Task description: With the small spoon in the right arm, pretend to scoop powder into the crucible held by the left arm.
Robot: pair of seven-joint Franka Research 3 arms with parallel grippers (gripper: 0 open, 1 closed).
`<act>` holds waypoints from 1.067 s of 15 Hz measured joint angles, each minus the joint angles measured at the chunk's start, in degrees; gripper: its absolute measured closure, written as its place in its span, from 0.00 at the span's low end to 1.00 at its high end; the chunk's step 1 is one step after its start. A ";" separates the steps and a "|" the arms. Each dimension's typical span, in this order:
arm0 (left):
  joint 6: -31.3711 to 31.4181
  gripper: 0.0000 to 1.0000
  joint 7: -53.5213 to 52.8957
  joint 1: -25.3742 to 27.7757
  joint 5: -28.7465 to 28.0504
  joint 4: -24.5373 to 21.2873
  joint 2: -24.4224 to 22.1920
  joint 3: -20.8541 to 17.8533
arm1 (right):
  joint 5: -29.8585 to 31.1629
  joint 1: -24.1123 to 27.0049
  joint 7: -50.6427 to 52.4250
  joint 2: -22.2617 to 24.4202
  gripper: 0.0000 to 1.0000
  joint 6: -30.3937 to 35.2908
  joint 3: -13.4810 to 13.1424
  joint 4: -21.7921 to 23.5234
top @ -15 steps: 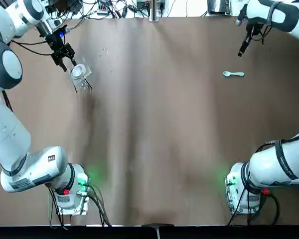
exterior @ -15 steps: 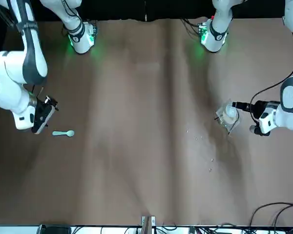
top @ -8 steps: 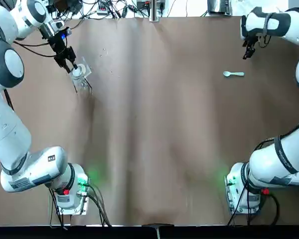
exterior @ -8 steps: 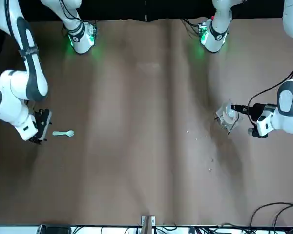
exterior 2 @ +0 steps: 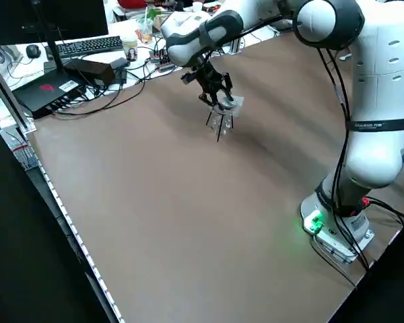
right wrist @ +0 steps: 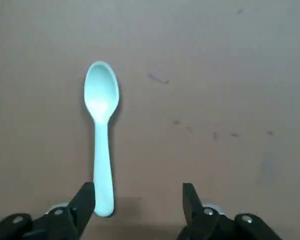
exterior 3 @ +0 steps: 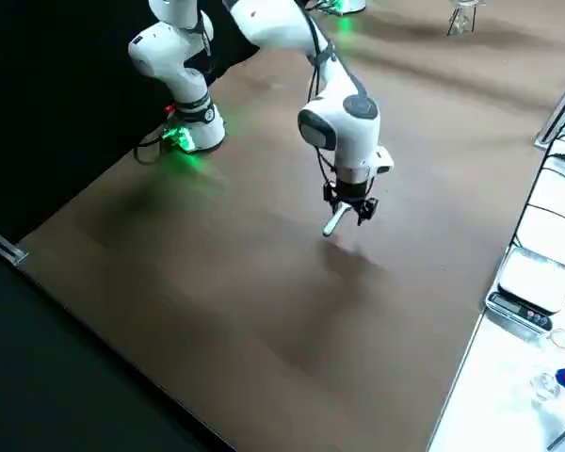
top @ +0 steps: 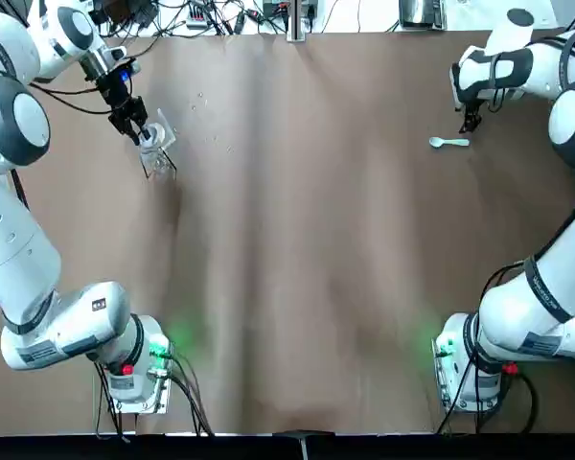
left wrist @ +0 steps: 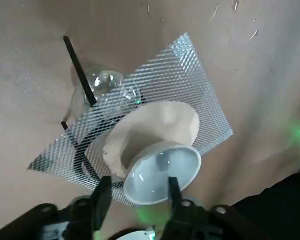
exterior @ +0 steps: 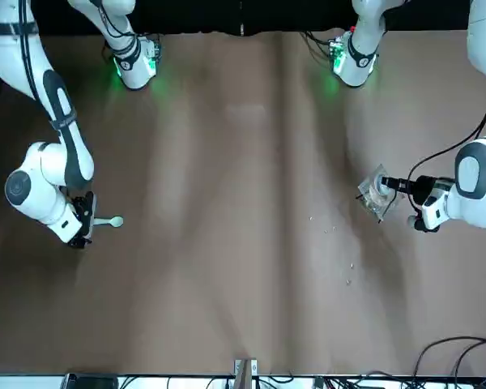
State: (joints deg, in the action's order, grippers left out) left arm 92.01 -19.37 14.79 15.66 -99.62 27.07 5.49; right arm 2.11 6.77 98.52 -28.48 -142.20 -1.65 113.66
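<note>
Mint spoon (right wrist: 101,145) hugs one finger (right wrist: 85,200) of my spread right gripper (right wrist: 137,200); closing may skid it. My left gripper (left wrist: 137,192) flanks the crucible (left wrist: 160,145), grip unclear.

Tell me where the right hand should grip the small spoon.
Grip the handle's tail end from straight above, closing across its narrow width: the small spoon lies flat on the table. The open right hand is offset beside the handle; centre it first.

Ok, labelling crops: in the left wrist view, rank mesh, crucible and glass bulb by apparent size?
1. Mesh
2. Crucible, nearest the camera
3. Glass bulb, partly under the mesh
</note>
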 joint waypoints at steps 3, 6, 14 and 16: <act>0.13 0.64 0.00 -0.04 0.00 0.14 0.01 0.01 | 0.04 0.66 1.30 -1.40 0.22 -0.18 -0.01 -0.04; 0.14 0.78 0.14 -0.24 -0.11 0.32 0.01 0.01 | 0.04 0.83 2.07 -1.99 0.22 -0.17 -0.01 -0.04; 0.08 0.94 3.38 -0.22 -0.14 1.20 -0.32 0.15 | 0.06 1.35 2.29 -2.96 0.23 0.81 -0.01 0.38; -0.12 0.94 5.13 -0.07 1.05 1.68 -1.43 1.27 | 0.06 1.66 2.30 -3.19 0.25 0.72 -0.02 0.69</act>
State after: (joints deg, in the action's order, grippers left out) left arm 91.89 -14.24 14.72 16.71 -97.93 25.64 6.76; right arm 2.17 8.43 100.82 -31.67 -141.48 -1.67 114.35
